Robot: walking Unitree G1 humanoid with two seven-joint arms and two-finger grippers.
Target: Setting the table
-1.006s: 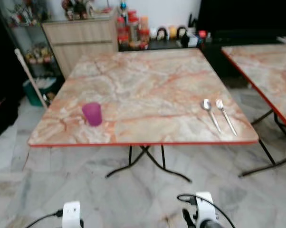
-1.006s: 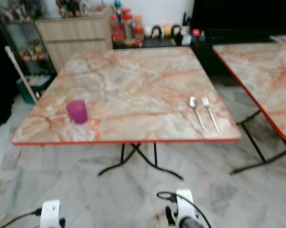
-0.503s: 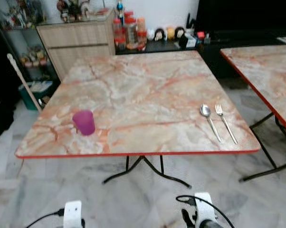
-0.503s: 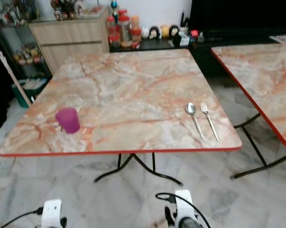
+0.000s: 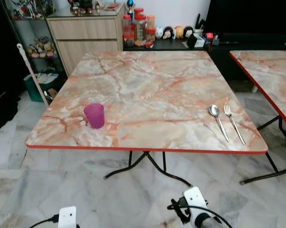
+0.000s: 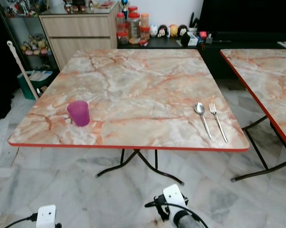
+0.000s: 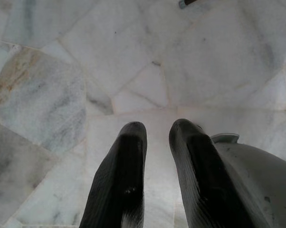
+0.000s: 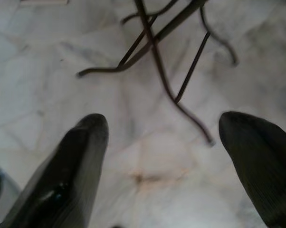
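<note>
Purple cup [image 5: 94, 115] stood near the desk [image 5: 147, 80] front edge; likely light, rigid plastic, best pinched at its rim. Left gripper [image 7: 155, 130] narrow, right gripper [image 8: 174, 126] wide, both empty

Cup [image 5: 94, 115] left, spoon [image 5: 217, 119] and fork [image 5: 233, 123] right on table [image 5: 152, 80].
</note>
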